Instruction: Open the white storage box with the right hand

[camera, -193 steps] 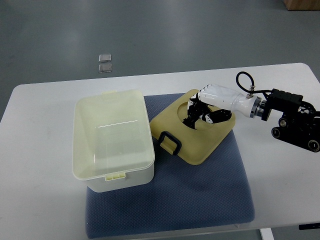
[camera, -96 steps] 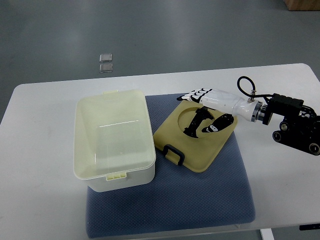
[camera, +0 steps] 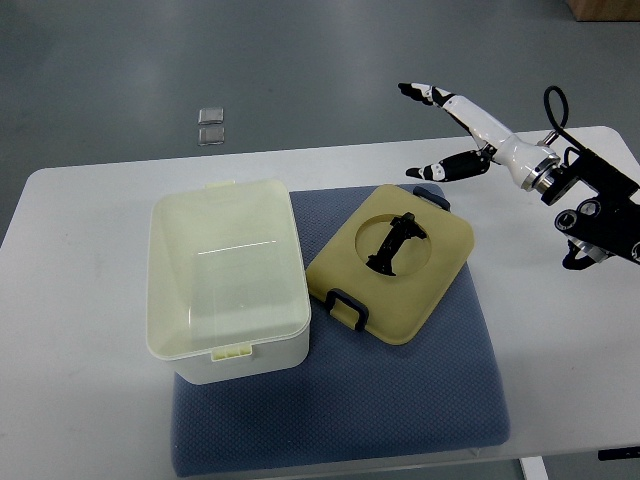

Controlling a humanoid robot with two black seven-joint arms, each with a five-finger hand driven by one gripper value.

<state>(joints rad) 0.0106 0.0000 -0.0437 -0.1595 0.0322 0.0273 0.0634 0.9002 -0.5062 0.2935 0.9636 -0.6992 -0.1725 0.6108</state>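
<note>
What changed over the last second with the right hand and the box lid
The right hand let go of the lid, opened and lifted away toward the table's far right. The lid slid slightly on the blue mat before release. The open storage box stayed put.

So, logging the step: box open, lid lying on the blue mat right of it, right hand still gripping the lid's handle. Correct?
Not quite. In the top view the right hand is raised clear of the lid, fingers spread, holding nothing. The box is open, lid on the blue mat.
</note>
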